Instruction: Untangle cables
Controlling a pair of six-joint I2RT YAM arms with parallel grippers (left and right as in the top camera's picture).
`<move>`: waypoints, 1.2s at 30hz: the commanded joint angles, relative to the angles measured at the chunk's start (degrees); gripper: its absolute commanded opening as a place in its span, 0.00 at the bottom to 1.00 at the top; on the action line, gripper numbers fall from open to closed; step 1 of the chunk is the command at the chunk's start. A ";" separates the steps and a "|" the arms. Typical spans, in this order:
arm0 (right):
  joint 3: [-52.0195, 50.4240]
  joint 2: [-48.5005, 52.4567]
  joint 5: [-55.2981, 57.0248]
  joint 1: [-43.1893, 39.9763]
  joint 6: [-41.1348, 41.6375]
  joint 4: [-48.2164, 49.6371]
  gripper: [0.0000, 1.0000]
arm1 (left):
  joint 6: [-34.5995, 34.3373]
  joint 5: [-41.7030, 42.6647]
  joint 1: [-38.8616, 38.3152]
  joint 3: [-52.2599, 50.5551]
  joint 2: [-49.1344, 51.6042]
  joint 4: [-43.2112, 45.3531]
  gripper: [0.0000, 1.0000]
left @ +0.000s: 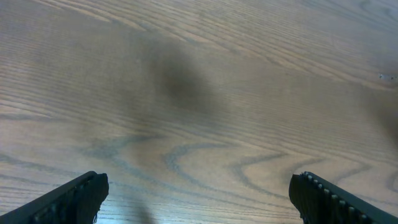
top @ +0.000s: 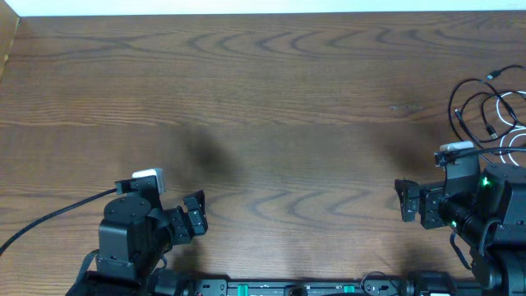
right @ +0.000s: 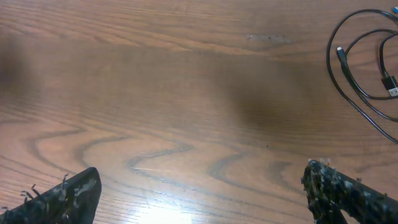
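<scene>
Cables (top: 485, 99), far right of table (top: 263, 82): thin, likely light and limp; best taken at an outer black loop. Left pincer (top: 196, 215), right pincer (top: 405, 201): both spread wide, empty.

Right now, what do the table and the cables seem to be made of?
The table looks like wood or a wood-print laminate: brown, swirling grain lines, a dull sheen. Which of the two cannot be told. The black cables look sheathed in smooth rubber or plastic, thin and bending in loose loops. The white cable seems the same kind, though it is partly cut off at the edge.
</scene>
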 commanded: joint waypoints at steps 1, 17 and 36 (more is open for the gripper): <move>-0.31 -0.15 0.63 0.11 -0.35 -0.09 0.99 | 0.57 -0.72 -0.28 -0.39 -0.20 0.04 0.98; -0.35 -0.24 0.66 0.13 -0.35 -0.24 0.99 | 0.59 -0.72 -0.28 -0.39 -0.20 0.07 0.98; -0.37 -2.51 6.67 0.13 -2.25 -0.02 0.99 | 0.57 -0.72 -0.28 -0.39 -0.20 0.07 0.98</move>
